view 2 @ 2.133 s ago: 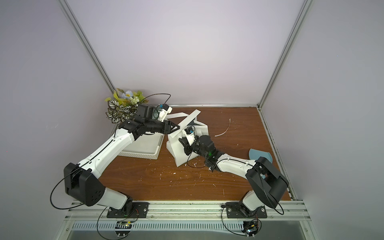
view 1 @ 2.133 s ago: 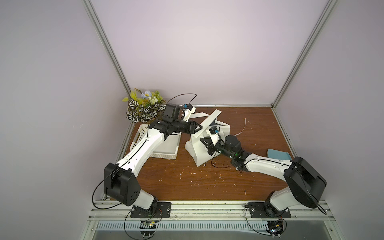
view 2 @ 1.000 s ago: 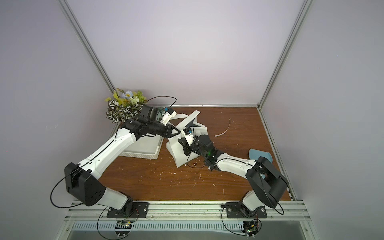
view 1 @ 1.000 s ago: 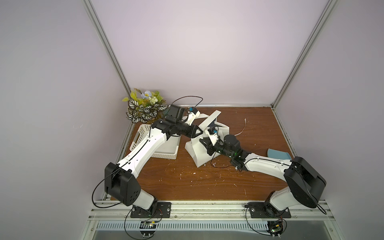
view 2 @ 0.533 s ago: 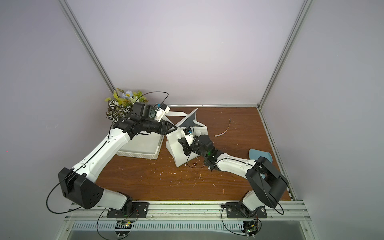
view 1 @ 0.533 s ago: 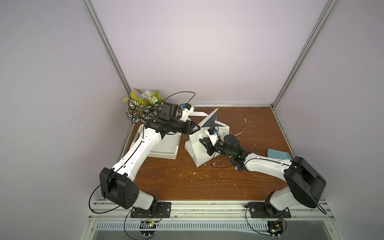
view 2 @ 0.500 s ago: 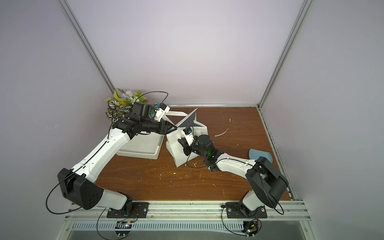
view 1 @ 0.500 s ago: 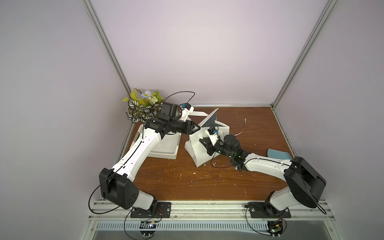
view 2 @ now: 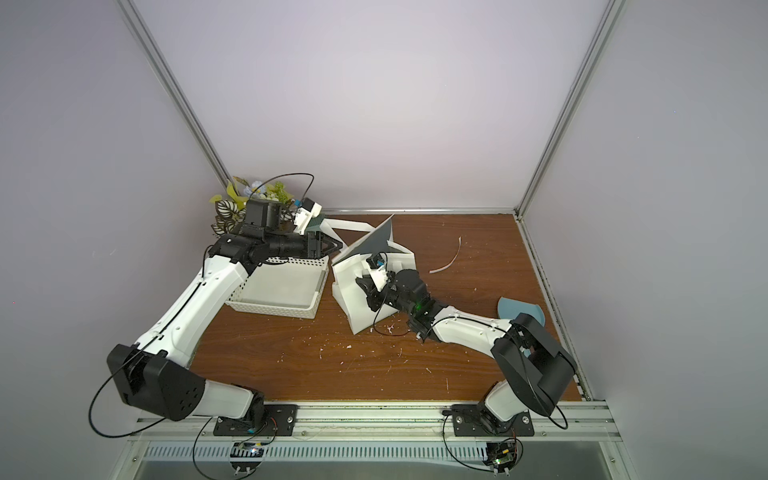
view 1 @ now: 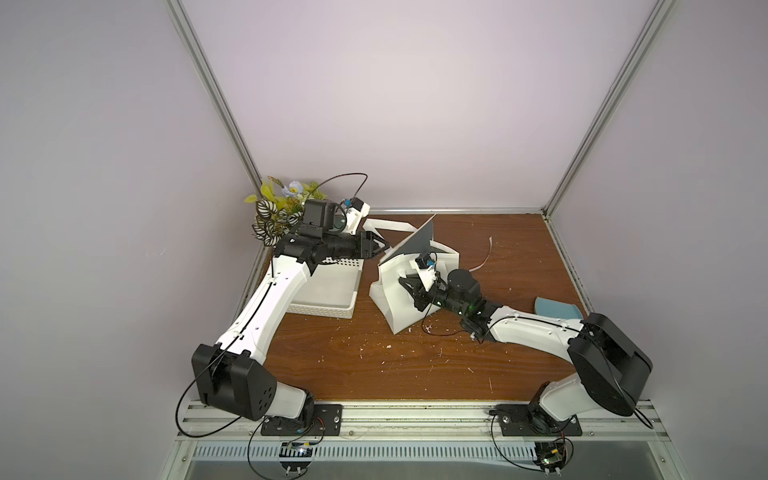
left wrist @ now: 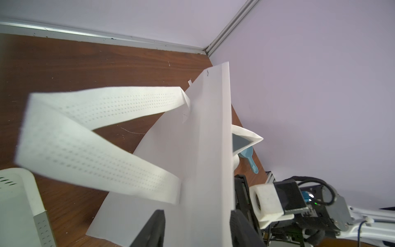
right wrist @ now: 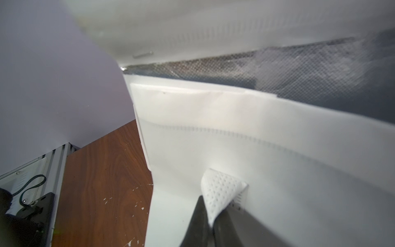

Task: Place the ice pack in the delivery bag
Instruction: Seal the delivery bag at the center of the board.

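You cannot locate the ice pack in any view. The large white fabric delivery bag with silver foil lining sits on the brown wooden tabletop, just beside the white perforated plastic basket. The right gripper is clamped on a white perforated loop handle against the bag's outer wall. The left gripper has its fingers spread, with the raised foil-lined flap just beyond their tips.

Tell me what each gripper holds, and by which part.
The right gripper pinches the delivery bag by one handle strap. The left gripper stands open with the bag's raised panel just beyond its jaws, gripping nothing.
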Motion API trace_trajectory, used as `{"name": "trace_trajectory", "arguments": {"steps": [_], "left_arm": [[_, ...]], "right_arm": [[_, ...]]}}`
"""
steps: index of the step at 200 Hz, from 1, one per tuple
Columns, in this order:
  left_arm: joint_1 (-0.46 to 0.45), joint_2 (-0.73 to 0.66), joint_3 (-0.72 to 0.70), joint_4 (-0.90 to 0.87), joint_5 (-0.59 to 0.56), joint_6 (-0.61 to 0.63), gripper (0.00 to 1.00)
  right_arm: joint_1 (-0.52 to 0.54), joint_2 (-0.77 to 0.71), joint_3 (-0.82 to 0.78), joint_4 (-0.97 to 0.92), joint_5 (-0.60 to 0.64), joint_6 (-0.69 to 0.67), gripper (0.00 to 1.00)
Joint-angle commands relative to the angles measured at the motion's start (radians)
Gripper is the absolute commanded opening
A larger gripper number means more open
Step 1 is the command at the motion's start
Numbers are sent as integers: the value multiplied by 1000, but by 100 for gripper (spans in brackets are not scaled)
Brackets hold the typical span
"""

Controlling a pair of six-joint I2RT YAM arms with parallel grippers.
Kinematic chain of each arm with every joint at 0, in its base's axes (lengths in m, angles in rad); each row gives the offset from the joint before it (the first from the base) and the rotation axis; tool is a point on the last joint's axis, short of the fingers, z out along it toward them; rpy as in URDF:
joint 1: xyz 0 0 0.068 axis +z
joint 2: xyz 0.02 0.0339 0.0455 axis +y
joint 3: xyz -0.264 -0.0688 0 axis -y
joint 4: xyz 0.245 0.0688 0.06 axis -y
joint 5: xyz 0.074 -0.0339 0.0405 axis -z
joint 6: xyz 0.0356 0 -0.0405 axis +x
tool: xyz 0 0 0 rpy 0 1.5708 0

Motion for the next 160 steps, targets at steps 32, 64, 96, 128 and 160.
{"name": "trace_trajectory", "arguments": {"steps": [32, 64, 96, 128, 160], "left_arm": [[46, -60, -105, 149, 43, -87, 49], [18, -40, -143, 108, 14, -45, 44], [-42, -23, -149, 89, -6, -20, 42], [-68, -7, -130, 88, 2, -20, 41], [-97, 1, -129, 72, -3, 5, 38]], "right_arm": [[4, -16, 33, 21, -1, -12, 11], [5, -15, 35, 22, -2, -14, 11], [6, -13, 37, 22, -3, -14, 11], [6, -13, 38, 19, -5, -15, 11], [6, -13, 35, 21, -2, -15, 11]]}}
